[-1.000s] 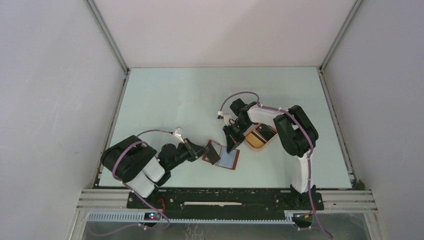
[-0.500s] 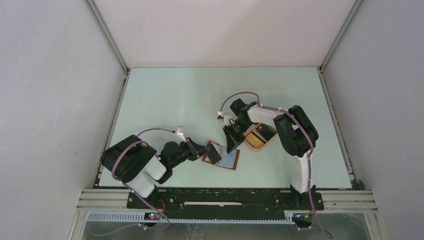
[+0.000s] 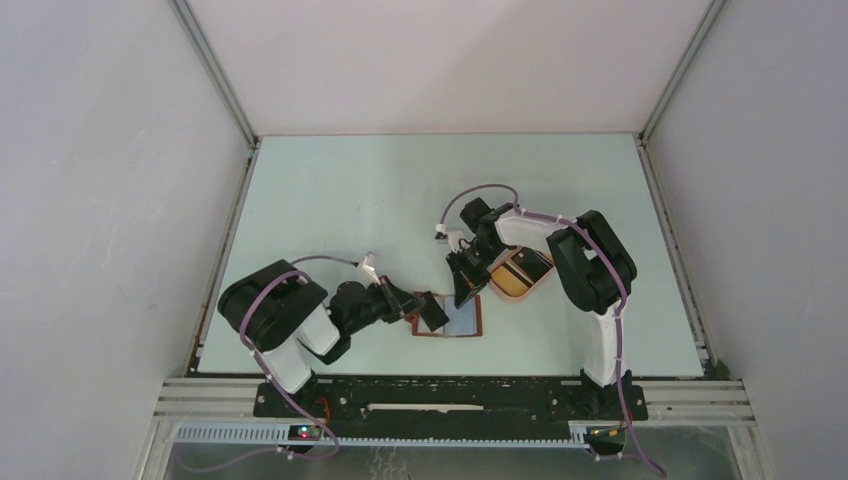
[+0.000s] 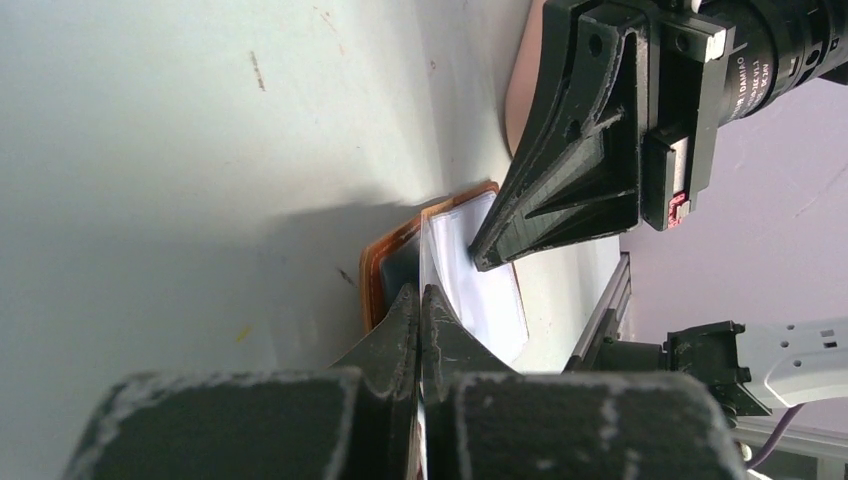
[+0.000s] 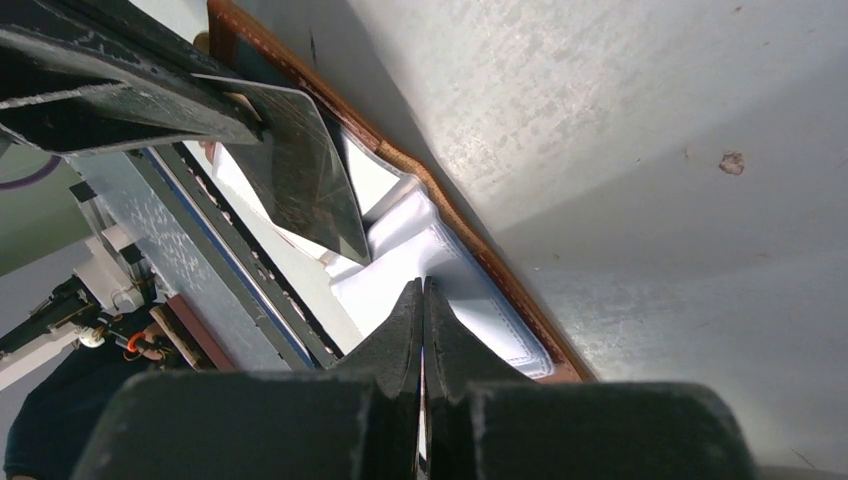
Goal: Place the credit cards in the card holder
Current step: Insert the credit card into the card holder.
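Observation:
The card holder (image 3: 466, 322) lies open on the table with a reddish-brown rim (image 5: 480, 262) and a pale lining. My left gripper (image 3: 412, 305) is shut on a black credit card (image 3: 432, 311) and holds it tilted, with its far edge down in the open holder. In the right wrist view this card (image 5: 310, 175) slants towards a pale pocket. My right gripper (image 3: 465, 296) is shut, and its tips (image 5: 421, 286) press down on the lining. The left wrist view has my left gripper (image 4: 421, 292) pinching the card edge-on, just short of the holder's rim (image 4: 372, 275).
A pink oval tray (image 3: 530, 287) sits right of the holder, under the right arm, with an orange card (image 3: 512, 279) in it. The table's near edge and black base rail (image 3: 450, 395) run close in front of the holder.
My left arm has swung right, carrying the black card further over the holder. The holder has turned a little and lies squarer. The right gripper has stayed on the lining.

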### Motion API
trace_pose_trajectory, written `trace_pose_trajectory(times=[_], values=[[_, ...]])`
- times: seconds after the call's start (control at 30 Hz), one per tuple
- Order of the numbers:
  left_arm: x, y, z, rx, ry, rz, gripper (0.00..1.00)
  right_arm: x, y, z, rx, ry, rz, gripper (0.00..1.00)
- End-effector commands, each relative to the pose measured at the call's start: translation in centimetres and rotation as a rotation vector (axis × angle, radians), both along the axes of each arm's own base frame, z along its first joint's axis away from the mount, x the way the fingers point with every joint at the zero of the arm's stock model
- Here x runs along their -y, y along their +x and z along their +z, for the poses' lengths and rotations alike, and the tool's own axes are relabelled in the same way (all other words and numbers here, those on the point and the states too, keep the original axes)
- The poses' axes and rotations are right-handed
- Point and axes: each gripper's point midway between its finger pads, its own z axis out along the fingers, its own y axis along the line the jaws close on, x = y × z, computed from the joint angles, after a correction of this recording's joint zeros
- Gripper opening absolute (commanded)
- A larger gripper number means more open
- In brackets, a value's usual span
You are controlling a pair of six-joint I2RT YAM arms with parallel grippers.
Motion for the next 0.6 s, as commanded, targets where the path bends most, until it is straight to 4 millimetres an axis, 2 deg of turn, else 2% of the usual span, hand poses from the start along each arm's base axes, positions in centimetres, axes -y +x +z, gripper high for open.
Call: trace_pose_trajectory(times=[0.0,0.33,0.57], values=[[1.3,0.3,0.8,0.030,-0.021,-0.032,0.00,-0.6,0.4,0.5,0.028,0.031,0.034,0.00],[2.1,0.5,1.2,0.030,-0.066,-0.023,0.00,-0.6,0.2,1.3,0.030,0.068,0.056,0.02],[2.5,0.6,1.1,0.023,-0.084,-0.028,0.00,0.5,0.5,3.7,0.138,0.107,0.136,0.14]])
